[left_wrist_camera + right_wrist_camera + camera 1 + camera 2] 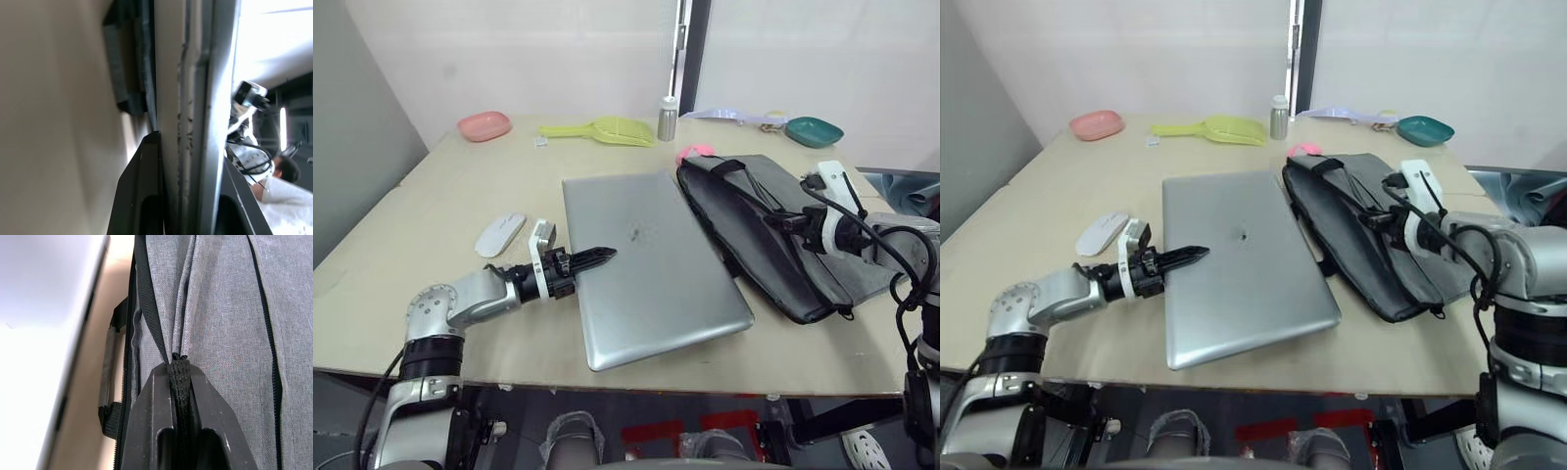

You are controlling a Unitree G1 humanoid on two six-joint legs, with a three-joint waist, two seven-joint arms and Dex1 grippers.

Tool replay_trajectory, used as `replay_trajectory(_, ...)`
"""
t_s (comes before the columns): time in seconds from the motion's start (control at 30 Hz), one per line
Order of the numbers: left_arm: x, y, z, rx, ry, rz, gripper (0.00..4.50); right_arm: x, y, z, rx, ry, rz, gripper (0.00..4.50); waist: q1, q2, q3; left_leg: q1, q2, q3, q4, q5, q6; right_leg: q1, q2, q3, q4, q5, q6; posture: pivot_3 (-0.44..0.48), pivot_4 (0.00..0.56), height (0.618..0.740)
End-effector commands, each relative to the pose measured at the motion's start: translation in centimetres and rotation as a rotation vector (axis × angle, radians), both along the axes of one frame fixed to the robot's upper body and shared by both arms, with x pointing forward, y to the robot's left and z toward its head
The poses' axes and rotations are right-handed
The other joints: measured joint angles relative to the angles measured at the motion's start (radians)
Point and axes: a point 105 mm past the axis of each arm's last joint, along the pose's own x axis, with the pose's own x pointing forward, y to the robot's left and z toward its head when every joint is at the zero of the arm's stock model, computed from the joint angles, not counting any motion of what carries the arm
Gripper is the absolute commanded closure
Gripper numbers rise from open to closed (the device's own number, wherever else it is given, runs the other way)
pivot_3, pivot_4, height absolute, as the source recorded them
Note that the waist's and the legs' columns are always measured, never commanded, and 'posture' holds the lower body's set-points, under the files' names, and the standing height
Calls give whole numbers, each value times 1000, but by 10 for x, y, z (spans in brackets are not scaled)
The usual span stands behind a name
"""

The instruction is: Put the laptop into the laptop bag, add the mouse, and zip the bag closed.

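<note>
The silver-grey laptop (651, 264) is closed and held up over the table, mid-front. My left gripper (597, 258) is shut on its left edge; the left wrist view shows one black finger (142, 186) on each side of the laptop's edge (195, 98). The white mouse (499, 235) rests on the table just beyond that arm. The grey laptop bag (754, 230) with black handles lies right of the laptop. My right gripper (793, 223) is shut on the bag's top edge, and its fingers (146, 431) pinch a black trimmed fold of the grey fabric (220, 308).
Along the back of the table stand a pink dish (484, 125), a yellow-green scoop (607, 129), a metal bottle (667, 119), a pink plush toy (695, 153), a lilac scoop (720, 114) and a teal dish (814, 130). The laptop's front corner nears the table's front edge (509, 374).
</note>
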Motion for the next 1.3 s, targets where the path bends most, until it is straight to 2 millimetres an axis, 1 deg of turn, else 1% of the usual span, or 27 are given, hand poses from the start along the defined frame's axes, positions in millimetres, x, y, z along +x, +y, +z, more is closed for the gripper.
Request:
replay_trajectory(0.03, 7, 0, 28, -111, -77, 44, 4221, -2, 6, 21, 7, -79, 16, 4464, 0, 0, 0, 0, 0, 0, 0, 0, 0, 0, 0, 0, 0, 0, 0, 0, 150, 740)
replay_trajectory(0.17, 20, -12, 36, -179, -66, 104, 4221, -9, 11, 15, -10, -68, 31, 4464, 0, 0, 0, 0, 0, 0, 0, 0, 0, 0, 0, 1, -1, 1, 1, 0, 150, 740)
replay_trajectory(0.23, 21, -17, 40, -199, -67, 112, 4221, -9, 10, 11, -13, -60, 22, 4464, -1, 0, 0, 0, 0, 0, 0, 0, 0, 0, 0, 1, -1, 1, 1, 0, 150, 740)
replay_trajectory(0.4, 21, -31, 37, -201, -40, 103, 4221, -10, 12, 9, -17, -63, 18, 4464, -2, 0, 0, 0, 0, 0, 0, 0, 0, 0, 0, 1, -2, 1, 2, 0, 150, 740)
replay_trajectory(0.5, 14, -39, 32, -177, -38, 56, 4221, -9, 13, 10, -17, -68, 19, 4464, -3, 0, 0, 0, 0, 0, 0, 0, 0, 0, 0, 1, -2, 1, 2, 0, 150, 740)
replay_trajectory(0.63, -8, -48, 22, -136, -66, -61, 4221, -6, 13, 10, -27, -74, 19, 4464, -4, 0, 0, 0, 0, 1, 0, 0, 0, 0, 0, 1, -3, 1, 2, 0, 150, 740)
replay_trajectory(0.73, -11, -48, 19, -124, -66, -80, 4221, -4, 14, 11, -26, -81, 24, 4464, -3, 0, 0, 0, 0, 1, -1, 0, 0, 0, 0, 1, -3, 1, 2, 0, 150, 740)
replay_trajectory(0.83, -7, -50, 21, -126, -62, -74, 4221, -2, 16, 14, -25, -92, 31, 4464, -3, 0, 0, 0, 0, 1, 0, 0, 0, 0, 0, 2, -2, 2, 3, 0, 150, 740)
replay_trajectory(1.1, 9, -60, 36, -184, -55, -11, 4221, -3, 22, 13, -25, -95, 57, 4464, -3, 0, 0, 0, -1, 2, 1, 0, 0, 0, 0, 3, -3, 3, 4, 0, 150, 740)
replay_trajectory(1.3, 20, -63, 35, -166, -2, 35, 4221, -5, 28, 13, -18, -97, 74, 4464, -8, 0, 0, 0, -1, 2, 0, 0, 0, 0, 0, 3, -3, 4, 7, 0, 150, 740)
